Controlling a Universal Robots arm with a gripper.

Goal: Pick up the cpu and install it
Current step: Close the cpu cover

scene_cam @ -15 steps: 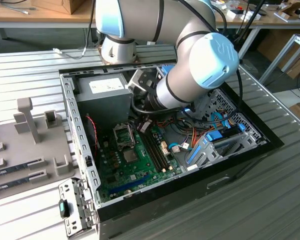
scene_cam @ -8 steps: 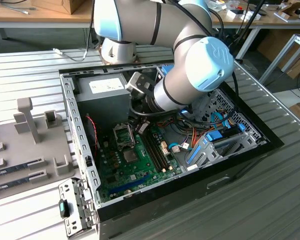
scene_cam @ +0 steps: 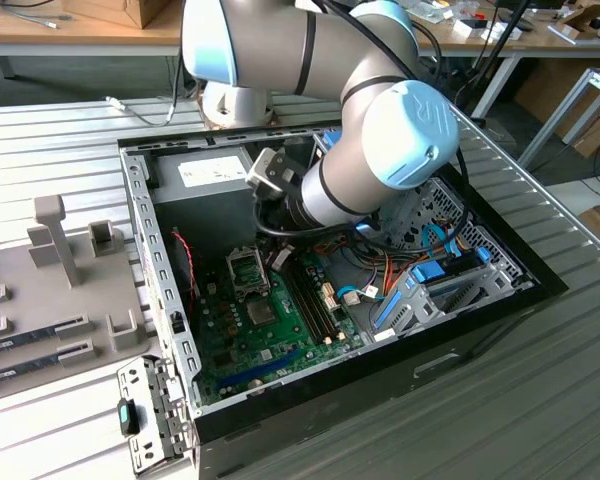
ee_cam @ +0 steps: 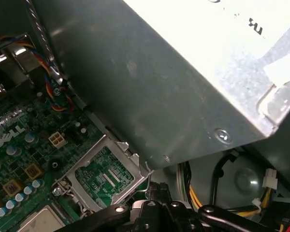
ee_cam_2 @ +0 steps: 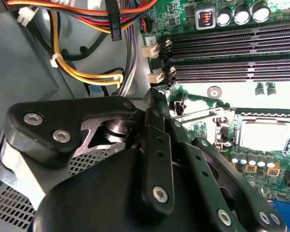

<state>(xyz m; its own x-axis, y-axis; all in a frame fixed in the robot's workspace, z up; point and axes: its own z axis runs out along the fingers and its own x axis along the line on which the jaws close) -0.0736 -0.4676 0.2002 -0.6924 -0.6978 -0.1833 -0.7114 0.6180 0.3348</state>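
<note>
The cpu (ee_cam_2: 263, 134) shows as a flat silvery square lying inside the metal-framed socket on the green motherboard (scene_cam: 250, 340); its corner is also in the first wrist view (ee_cam: 38, 220). The socket's hinged bracket (ee_cam: 102, 176) stands raised beside it. In the exterior view the socket (scene_cam: 246, 270) sits just below the arm's wrist (scene_cam: 310, 195), which reaches down into the open computer case. My gripper (ee_cam_2: 155, 104) is a black linkage hanging over the board beside the socket, between it and the cable bundle. Its black body also shows in the first wrist view (ee_cam: 154, 210). Nothing is seen held in it.
The grey power supply box (scene_cam: 205, 175) stands close behind the socket and looms over the gripper (ee_cam: 183, 87). Coloured cables (ee_cam_2: 87, 72) run beside it. Black memory slots (ee_cam_2: 232, 53) lie past the socket. A silvery drive cage (scene_cam: 430, 285) with blue parts is inside the case, and a grey parts fixture (scene_cam: 60, 290) lies beside the case.
</note>
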